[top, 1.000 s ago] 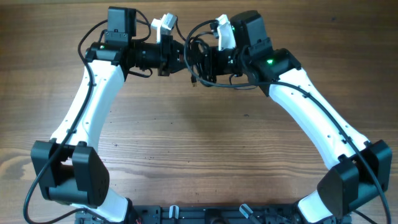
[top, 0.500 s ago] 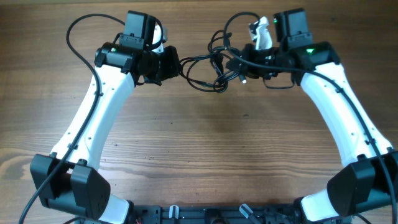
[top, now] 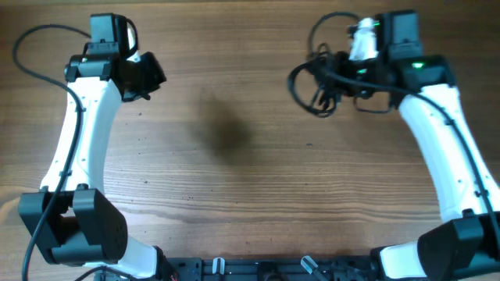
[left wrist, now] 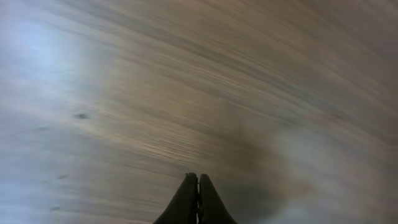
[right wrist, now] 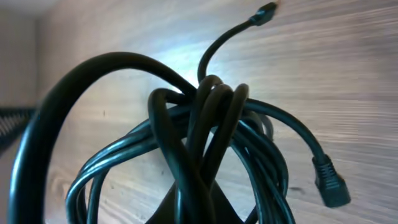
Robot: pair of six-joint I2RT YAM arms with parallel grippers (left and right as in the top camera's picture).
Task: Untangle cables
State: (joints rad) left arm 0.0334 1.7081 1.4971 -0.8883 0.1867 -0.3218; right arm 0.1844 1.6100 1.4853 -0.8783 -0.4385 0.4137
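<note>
At the far right, my right claw point(top: 342, 76) grasps the knotted cables point(right wrist: 211, 137); my left claw point(left wrist: 198, 186), clenched empty, should open and draw one plug point(right wrist: 328, 183) free.

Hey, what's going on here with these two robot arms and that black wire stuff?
Two robot arms are meant to untangle some cables. Right now the right pincer is shut on the cables, holding them as one knotted bundle of loops over the wooden table, with a plug end hanging free. The left pincer is shut and empty, off on the far left, well away from the bundle. So the tangle does not look undone yet.
</note>
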